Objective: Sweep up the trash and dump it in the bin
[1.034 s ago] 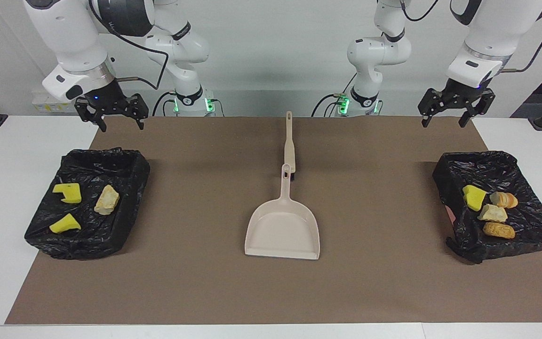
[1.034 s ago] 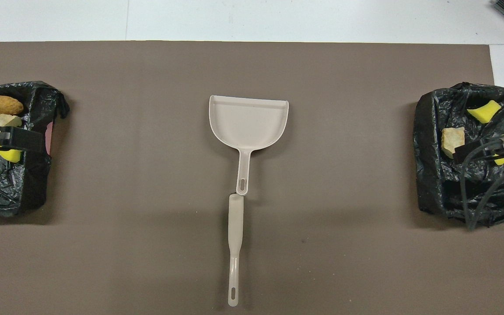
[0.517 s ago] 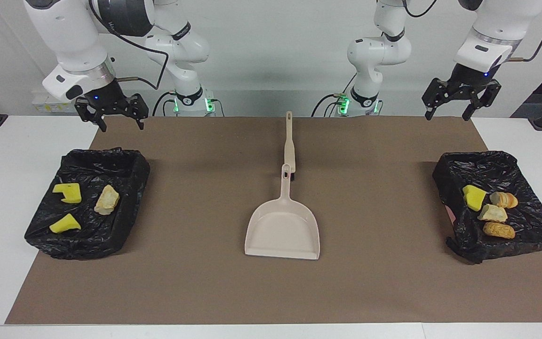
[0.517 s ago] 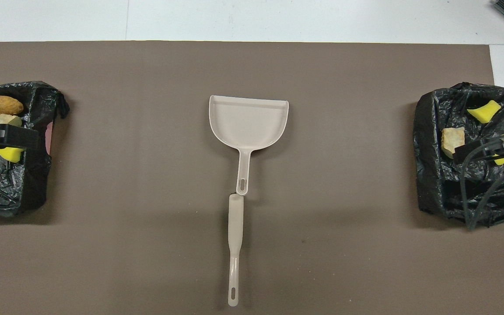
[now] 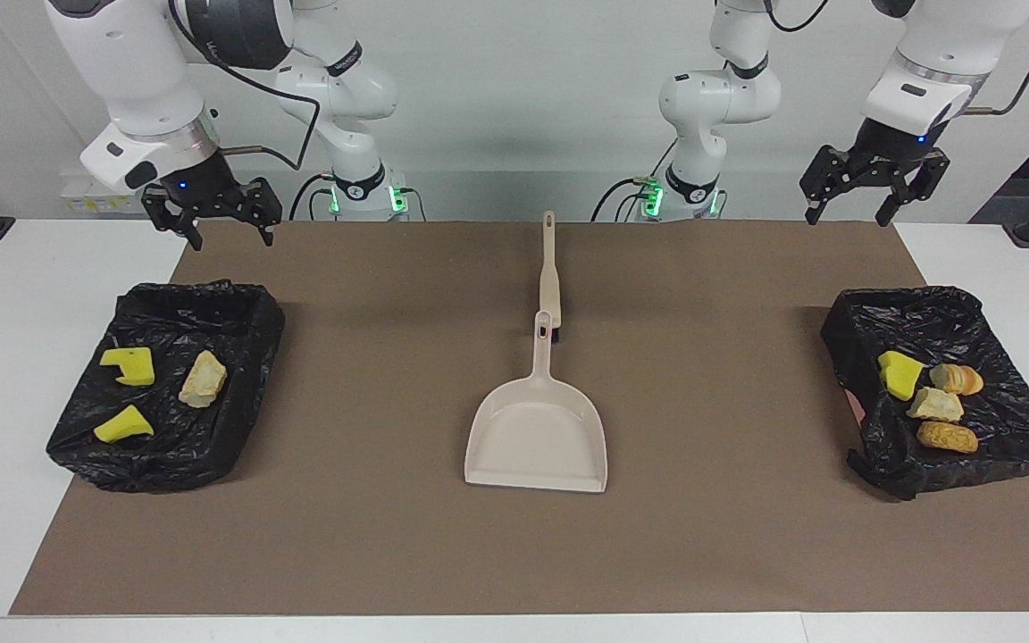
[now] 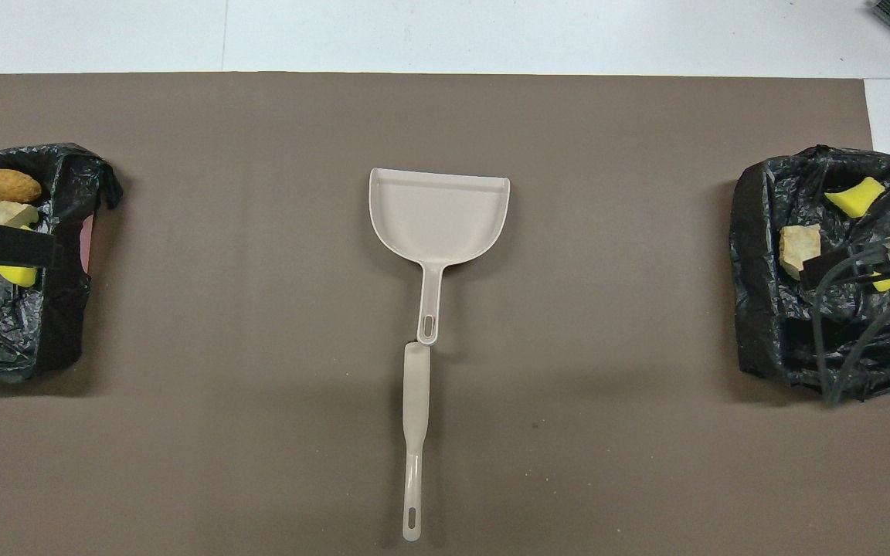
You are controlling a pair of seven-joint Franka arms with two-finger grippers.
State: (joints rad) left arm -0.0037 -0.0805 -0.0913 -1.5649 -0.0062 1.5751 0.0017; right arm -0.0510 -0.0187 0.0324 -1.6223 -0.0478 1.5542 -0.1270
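Note:
All the trash lies in two bins lined with black bags. The bin at the right arm's end holds two yellow sponge chunks and a pale lump. The bin at the left arm's end holds a yellow sponge, two golden pastries and a pale lump. My right gripper hangs open and empty above its bin's end of the table. My left gripper hangs open and empty, high above the other end.
A beige dustpan lies mid-mat, mouth away from the robots. The beige-handled brush lies in line with it, nearer to the robots, its head at the pan's handle tip. A brown mat covers the white table.
My left gripper has risen a little above its end of the table. The right arm, dustpan, brush and trash have not moved.

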